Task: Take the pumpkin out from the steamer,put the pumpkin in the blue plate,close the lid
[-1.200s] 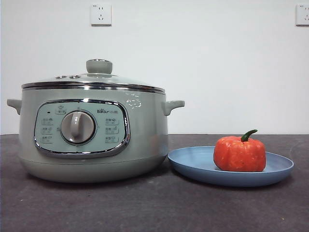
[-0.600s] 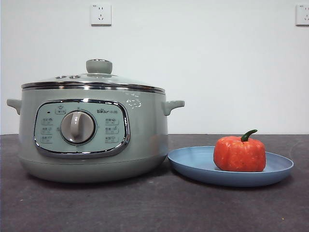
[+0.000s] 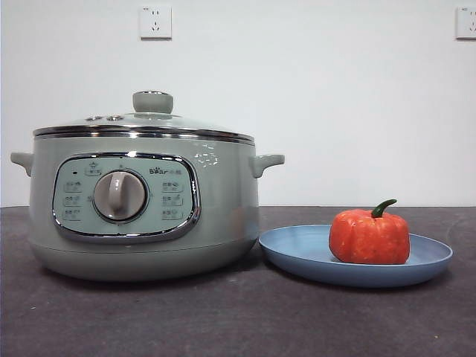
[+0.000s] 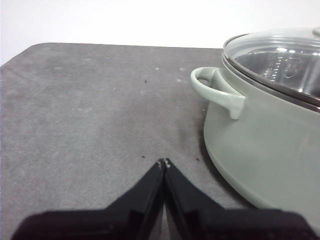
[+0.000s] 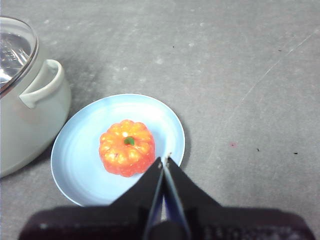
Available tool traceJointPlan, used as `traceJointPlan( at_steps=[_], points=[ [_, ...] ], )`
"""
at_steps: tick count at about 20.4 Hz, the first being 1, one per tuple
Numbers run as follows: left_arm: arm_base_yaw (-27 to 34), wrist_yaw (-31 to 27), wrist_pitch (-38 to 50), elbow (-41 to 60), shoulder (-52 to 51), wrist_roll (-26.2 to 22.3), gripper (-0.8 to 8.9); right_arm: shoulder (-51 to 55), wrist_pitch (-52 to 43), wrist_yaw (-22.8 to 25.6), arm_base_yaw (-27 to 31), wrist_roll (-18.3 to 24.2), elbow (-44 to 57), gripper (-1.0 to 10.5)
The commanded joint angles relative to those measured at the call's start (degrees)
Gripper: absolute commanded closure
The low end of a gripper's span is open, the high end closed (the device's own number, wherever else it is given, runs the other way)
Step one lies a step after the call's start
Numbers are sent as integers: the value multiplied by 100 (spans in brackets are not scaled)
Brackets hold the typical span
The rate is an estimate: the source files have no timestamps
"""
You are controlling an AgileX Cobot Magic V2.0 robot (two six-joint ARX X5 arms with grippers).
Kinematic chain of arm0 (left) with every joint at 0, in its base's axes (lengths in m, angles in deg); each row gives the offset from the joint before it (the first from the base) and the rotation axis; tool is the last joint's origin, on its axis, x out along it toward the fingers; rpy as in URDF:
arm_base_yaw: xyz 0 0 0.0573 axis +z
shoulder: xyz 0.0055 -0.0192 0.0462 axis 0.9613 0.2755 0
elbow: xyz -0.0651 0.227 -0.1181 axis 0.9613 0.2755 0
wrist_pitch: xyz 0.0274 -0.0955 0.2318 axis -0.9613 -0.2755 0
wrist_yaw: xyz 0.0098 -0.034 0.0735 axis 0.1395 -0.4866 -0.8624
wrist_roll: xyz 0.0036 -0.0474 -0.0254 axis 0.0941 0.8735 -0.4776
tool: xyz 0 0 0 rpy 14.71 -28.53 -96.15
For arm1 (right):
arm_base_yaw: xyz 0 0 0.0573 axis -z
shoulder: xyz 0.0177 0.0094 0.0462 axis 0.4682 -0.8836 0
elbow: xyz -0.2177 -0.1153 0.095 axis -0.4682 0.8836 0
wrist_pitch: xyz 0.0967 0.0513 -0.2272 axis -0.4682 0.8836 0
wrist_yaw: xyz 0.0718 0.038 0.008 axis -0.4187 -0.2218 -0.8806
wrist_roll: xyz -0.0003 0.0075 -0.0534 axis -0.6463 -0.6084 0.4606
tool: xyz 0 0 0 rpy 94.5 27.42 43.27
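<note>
The orange pumpkin with its green stem sits upright in the blue plate, just right of the steamer. The glass lid rests shut on the steamer, knob on top. My right gripper hangs above the plate's edge beside the pumpkin, jaws shut and holding nothing. Beside the steamer's side handle, my left gripper hovers over bare table, jaws shut and empty. Neither arm shows in the front view.
The dark grey table spreads around the pot and the plate. A white wall with two sockets stands behind. The table's rounded far corner shows in the left wrist view.
</note>
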Motion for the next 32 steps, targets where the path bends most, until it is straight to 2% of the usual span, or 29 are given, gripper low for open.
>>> traceJointPlan(
  at_steps=[1,15,16,18,19,21,26,32],
  points=[
    [17,24,11,94,-17,44,817,4,-28,17,-2,-37,28,963],
    [17,24,11,94,-17,44,817,109,61,46,9,35,28,963],
    [17,24,11,94,-17,44,817,291,164,205,131,186,44,963],
    [17,24,11,94,-17,44,817,636,-162,131,553,378,280,963],
    [17,24,11,94,-17,44,817,835,-468,22,828,411,511,963],
    [17,22,11,94,-17,44,817,1252,-1064,-505,1384,485,1073,963],
    [17,24,11,94,-17,44,817,2118,-1644,-1519,2315,861,2227,963],
    [17,24,11,94,-17,44,817,2540,-2337,-1655,2557,905,3104,963]
  ],
)
